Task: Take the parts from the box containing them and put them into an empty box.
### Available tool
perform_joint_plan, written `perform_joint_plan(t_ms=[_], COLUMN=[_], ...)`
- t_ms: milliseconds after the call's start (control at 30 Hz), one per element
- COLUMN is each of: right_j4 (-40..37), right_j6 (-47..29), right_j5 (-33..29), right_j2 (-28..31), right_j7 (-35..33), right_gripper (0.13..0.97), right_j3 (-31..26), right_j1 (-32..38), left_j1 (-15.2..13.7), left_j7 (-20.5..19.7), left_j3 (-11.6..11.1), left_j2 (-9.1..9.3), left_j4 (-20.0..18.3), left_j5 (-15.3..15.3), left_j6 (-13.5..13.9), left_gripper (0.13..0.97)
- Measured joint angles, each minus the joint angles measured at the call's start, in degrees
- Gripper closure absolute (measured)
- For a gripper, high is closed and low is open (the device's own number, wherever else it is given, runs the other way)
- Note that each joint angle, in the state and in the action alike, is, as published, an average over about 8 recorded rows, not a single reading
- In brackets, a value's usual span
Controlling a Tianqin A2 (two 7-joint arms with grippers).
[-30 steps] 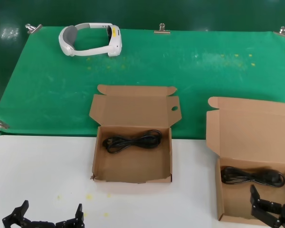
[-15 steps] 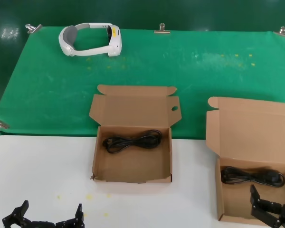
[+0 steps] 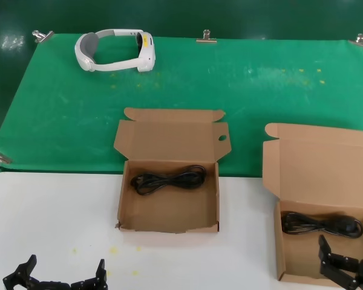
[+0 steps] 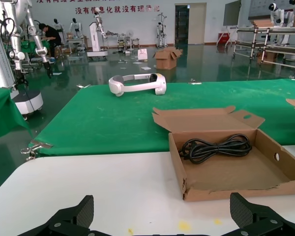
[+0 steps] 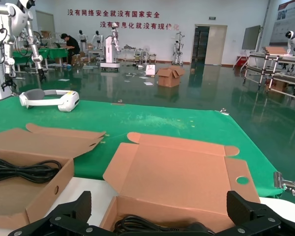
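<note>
A brown box with a tall lid (image 3: 320, 163) stands at the right and holds a black looped cable (image 3: 320, 225). My right gripper (image 3: 351, 269) is open and empty, low over that box's front part; its wrist view shows the lid (image 5: 177, 177) and the cable (image 5: 152, 225) between its open fingers. The middle brown box (image 3: 169, 226) has a round-holed lid and a ragged front wall and holds another black cable (image 3: 167, 179); both show in the left wrist view, box (image 4: 236, 189) and cable (image 4: 216, 147). My left gripper (image 3: 60, 278) is open and empty over the white table, near the front left.
A white headset (image 3: 115, 49) lies at the far left of the green cloth (image 3: 260, 90). Metal clips (image 3: 206, 38) hold the cloth at its far edge and left side. The white table (image 3: 48, 205) stretches in front of the boxes.
</note>
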Motion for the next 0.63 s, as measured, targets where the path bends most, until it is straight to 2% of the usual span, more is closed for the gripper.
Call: perform_joint_plan(t_ms=[633], right_j4=[0.00], right_j6=[0.00], right_j5=[0.00], right_j2=[0.00], right_j7=[0.00], right_gripper=[0.129], right_j3=[0.00], right_j1=[0.00], left_j1=[0.00], left_j7=[0.00], left_j3=[0.00], left_j2=[0.00], left_j4=[0.00], left_j5=[0.00], left_j6=[0.00], left_gripper=[0.132])
